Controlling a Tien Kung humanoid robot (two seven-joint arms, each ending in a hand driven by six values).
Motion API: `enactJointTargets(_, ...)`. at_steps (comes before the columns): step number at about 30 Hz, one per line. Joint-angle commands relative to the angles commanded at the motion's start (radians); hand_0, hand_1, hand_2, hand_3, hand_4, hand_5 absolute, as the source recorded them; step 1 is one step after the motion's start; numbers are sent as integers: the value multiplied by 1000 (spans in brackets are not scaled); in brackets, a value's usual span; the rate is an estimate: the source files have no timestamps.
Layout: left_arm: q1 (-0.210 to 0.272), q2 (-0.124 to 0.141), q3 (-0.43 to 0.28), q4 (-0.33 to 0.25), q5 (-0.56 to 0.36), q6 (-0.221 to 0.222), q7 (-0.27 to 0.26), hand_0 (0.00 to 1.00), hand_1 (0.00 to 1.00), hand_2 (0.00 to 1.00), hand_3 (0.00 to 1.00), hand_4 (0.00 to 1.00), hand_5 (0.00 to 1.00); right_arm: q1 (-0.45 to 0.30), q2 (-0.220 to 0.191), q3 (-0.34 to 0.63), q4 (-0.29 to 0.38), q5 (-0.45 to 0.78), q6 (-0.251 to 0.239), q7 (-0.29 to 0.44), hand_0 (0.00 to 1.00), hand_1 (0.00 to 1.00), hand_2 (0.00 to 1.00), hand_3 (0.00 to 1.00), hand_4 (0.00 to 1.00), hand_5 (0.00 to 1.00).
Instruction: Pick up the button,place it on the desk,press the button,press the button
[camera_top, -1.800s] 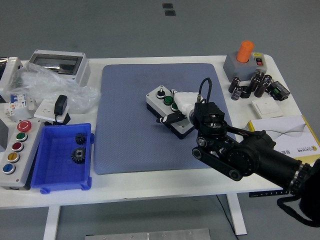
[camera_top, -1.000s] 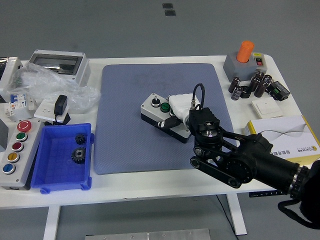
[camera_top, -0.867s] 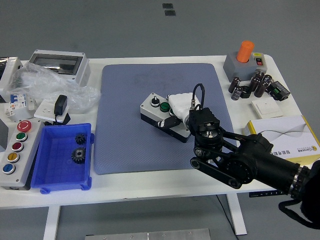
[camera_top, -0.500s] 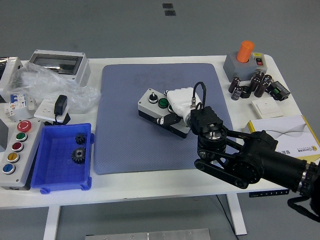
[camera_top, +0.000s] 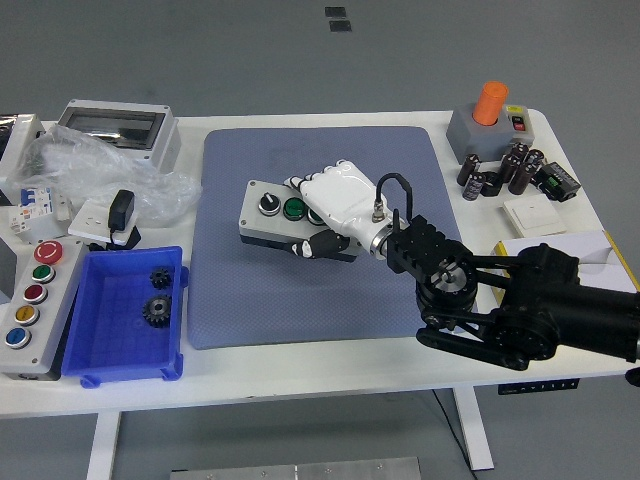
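The button box (camera_top: 272, 215) is a grey box on a black base, with a black knob and a green button on top. It sits over the middle of the blue-grey mat (camera_top: 250, 290), lying roughly level. My right hand (camera_top: 308, 216), white with black joints, is shut on the box's right end; the fingers (camera_top: 318, 186) wrap over the top and the thumb (camera_top: 312, 247) presses the near side. I cannot tell whether the box touches the mat. The black right arm (camera_top: 500, 300) comes in from the lower right. The left arm is out of view.
A blue bin (camera_top: 125, 355) with two gears stands at the front left, beside a grey panel (camera_top: 32, 300) of several coloured buttons. A plastic bag (camera_top: 90, 170) and enclosure (camera_top: 115, 125) lie at back left. A grey box with orange cap (camera_top: 490, 115), capacitors (camera_top: 500, 170) and booklet (camera_top: 560, 250) are right.
My right hand has carried the button box leftward across the mat and turned it closer to level. The arm has swung to reach in more from the right.
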Motion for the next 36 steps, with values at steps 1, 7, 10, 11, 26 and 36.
enactJointTargets(1, 0, 0, 1, 0, -1, 0, 0, 625, 668, 614, 619, 724, 278, 4, 0, 6, -10, -4, 9, 36, 210, 370, 328, 407, 454, 2)
enactJointTargets(7, -1, -2, 1, 0, 1, 1, -1, 624, 668, 614, 618, 728, 287, 2, 8, 21, -62, -2, 27, 156, 209, 353, 333, 406, 379, 2)
enactJointTargets(10, -2, -2, 0, -1, 2, 1, -2, 624, 668, 614, 618, 728, 287, -3, 15, 41, -82, -2, 62, 190, 209, 353, 333, 406, 379, 2)
enactJointTargets(11, -2, -2, 0, -1, 2, 1, -2, 624, 668, 614, 618, 728, 287, -5, 16, 47, -87, 0, 73, 196, 209, 353, 333, 406, 379, 2)
enactJointTargets(26, -3, -3, -2, -1, 6, -3, -2, 623, 669, 614, 617, 726, 305, -21, 32, 46, -116, 49, 118, 187, 231, 381, 336, 410, 383, 2)
enactJointTargets(36, -3, -4, -4, -1, 8, -7, -4, 622, 669, 615, 617, 728, 307, -26, 36, 18, -129, 76, 148, 142, 364, 505, 509, 438, 459, 2)
